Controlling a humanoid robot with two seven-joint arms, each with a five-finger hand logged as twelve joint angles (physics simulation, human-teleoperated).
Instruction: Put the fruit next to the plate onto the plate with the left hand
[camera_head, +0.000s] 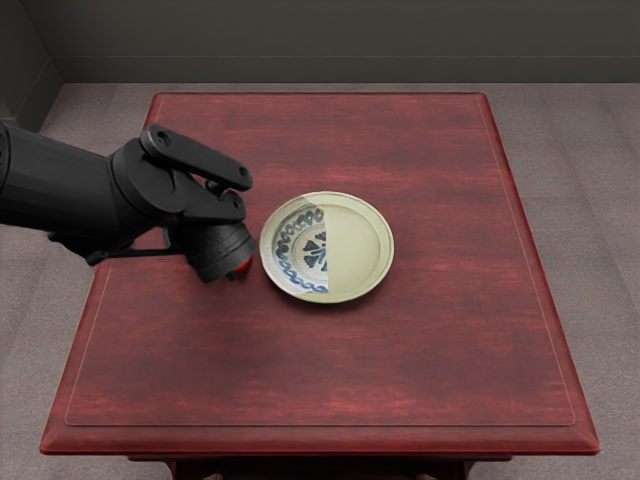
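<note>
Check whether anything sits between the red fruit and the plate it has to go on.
Nothing visible does. The fruit shows only as a red sliver under the left hand, close beside the left rim of the plate, with nothing showing on the thin strip of table between them.

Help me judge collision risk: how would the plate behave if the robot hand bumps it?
The plate is shallow and sits flat, so it would probably slide on the glossy table rather than tip. It looks like glazed ceramic: likely stiff, and chippable. The left robot hand is close to its left rim.
</note>
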